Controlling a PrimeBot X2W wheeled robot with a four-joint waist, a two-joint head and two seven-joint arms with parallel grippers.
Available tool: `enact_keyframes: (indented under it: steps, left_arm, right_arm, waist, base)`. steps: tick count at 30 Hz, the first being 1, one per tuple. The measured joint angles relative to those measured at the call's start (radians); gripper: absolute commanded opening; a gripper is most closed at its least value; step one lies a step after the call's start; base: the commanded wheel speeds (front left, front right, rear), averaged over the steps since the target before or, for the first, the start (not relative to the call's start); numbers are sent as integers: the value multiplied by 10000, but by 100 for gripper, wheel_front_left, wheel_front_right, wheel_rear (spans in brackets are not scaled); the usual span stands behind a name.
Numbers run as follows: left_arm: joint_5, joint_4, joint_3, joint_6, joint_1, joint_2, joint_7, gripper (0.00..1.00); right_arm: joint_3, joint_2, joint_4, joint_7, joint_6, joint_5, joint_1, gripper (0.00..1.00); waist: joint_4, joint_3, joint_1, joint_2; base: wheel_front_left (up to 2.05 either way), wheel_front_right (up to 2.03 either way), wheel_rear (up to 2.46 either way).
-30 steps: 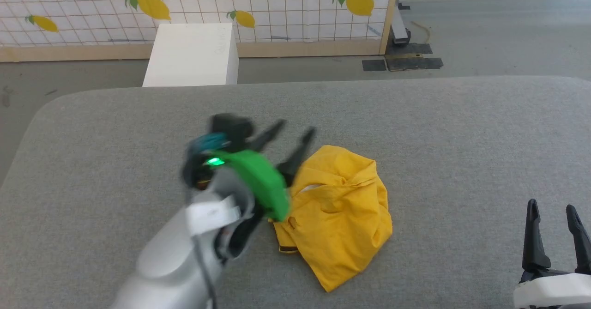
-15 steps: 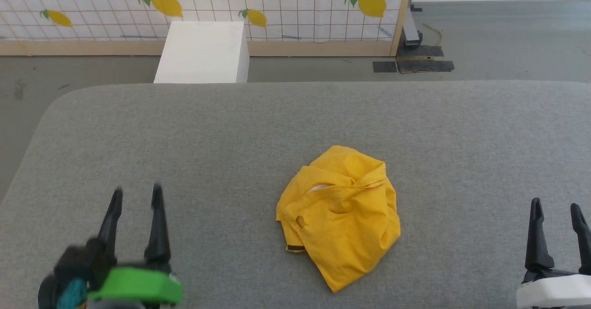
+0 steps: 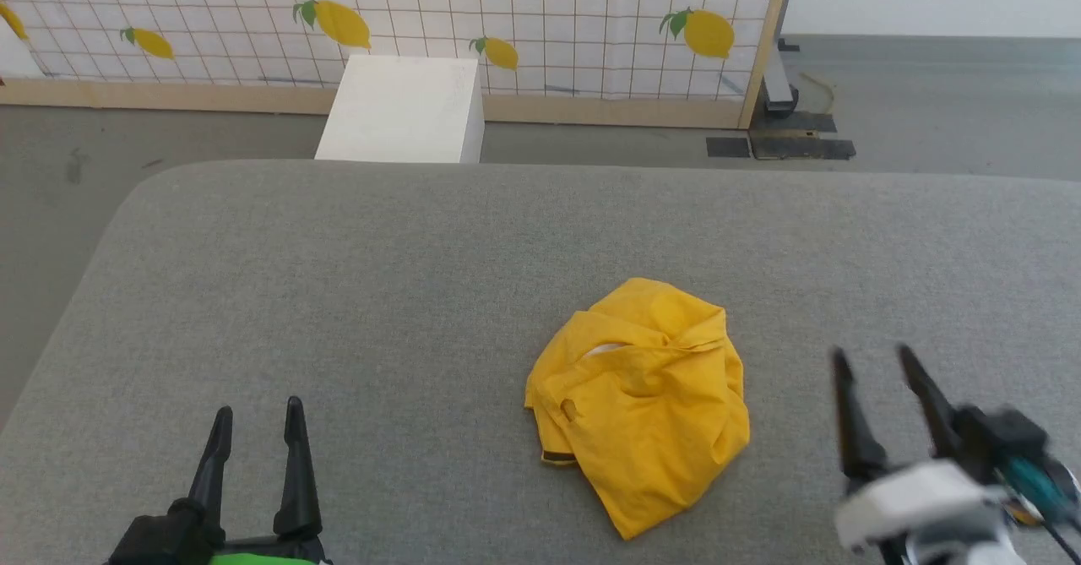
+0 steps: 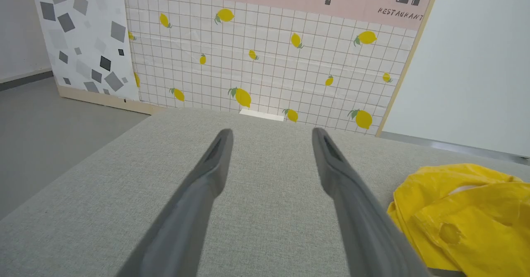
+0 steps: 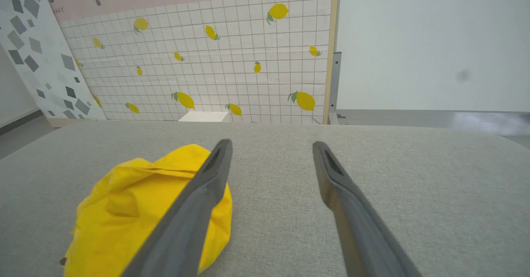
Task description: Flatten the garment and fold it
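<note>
Yellow garment (image 3: 646,404) lies crumpled on the grey table (image 3: 338,252), just left of my right gripper (image 3: 870,352), the nearer one, fingers spread and empty. My left gripper (image 3: 258,407), equally spread and empty, sits well apart.

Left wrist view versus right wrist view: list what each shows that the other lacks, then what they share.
Left wrist view, not the right: the open left claw and a white patch peeking from the folds of the garment. Right wrist view, not the left: the open right claw, one finger crossing the garment, and a grey post beside the lemon-print panel. Both: the crumpled garment on the grey table, that panel, the white box.
</note>
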Motion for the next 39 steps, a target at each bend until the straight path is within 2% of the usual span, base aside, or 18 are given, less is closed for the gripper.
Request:
enact_keyframes:
  steps: [4, 11, 15, 19, 21, 22, 23, 29, 34, 39]
  left_arm:
    - [102, 40, 142, -228, -56, -171, 0, 100]
    - [100, 278, 192, -525, -354, -249, 0, 100]
    - [98, 451, 199, -617, -500, -268, 2, 100]
    - [40, 602, 173, -637, -519, -274, 0, 100]
    - [38, 662, 132, -646, -521, -274, 0, 100]
    - [38, 694, 92, -646, -522, -274, 0, 100]
    - [36, 719, 65, -646, -523, -276, 0, 100]
    - [8, 788, 88, -600, -527, -276, 0, 100]
    - [-56, 830, -6, -545, -523, -278, 0, 100]
    - [-221, 819, -127, -476, -522, -280, 0, 100]
  right_arm:
    - [915, 0, 56, 2213, 0, 52, -1219, 100]
    - [1685, -125, 602, 6299, 0, 328, -2213, 100]
    - [1954, -374, 855, 7572, -2, 460, -2396, 100]
    - [2217, -391, 1344, 8147, -2, 886, -2434, 100]
    - [2370, -376, 1639, 8153, -2, 938, -2434, 36]
    - [2376, -366, 1822, 8138, -2, 940, -2434, 9]
    - [2368, -347, 1987, 8059, -2, 940, -2432, 0]
    - [2266, -272, 2203, 7428, -2, 968, -2661, 0]
    - [1513, -389, 1664, 6844, 0, 936, -3835, 0]
    - [587, -842, 945, 6598, -2, 821, -4385, 0]
  waist:
    - [-8, 163, 0, 0]
    - [187, 473, 0, 0]
    - [442, 593, 0, 0]
    - [724, 633, 0, 0]
    - [850, 620, 0, 0]
    - [914, 607, 0, 0]
    - [974, 589, 0, 0]
    - [1068, 437, 0, 0]
    - [824, 315, 0, 0]
    - [558, 193, 1, 0]
  base:
    - [0, 0, 0]
    - [0, 0, 0]
    - [0, 0, 0]
    - [0, 0, 0]
    - [0, 0, 0]
    - [0, 0, 0]
    - [0, 0, 0]
    - [0, 0, 0]
    - [0, 0, 0]
    - [0, 0, 0]
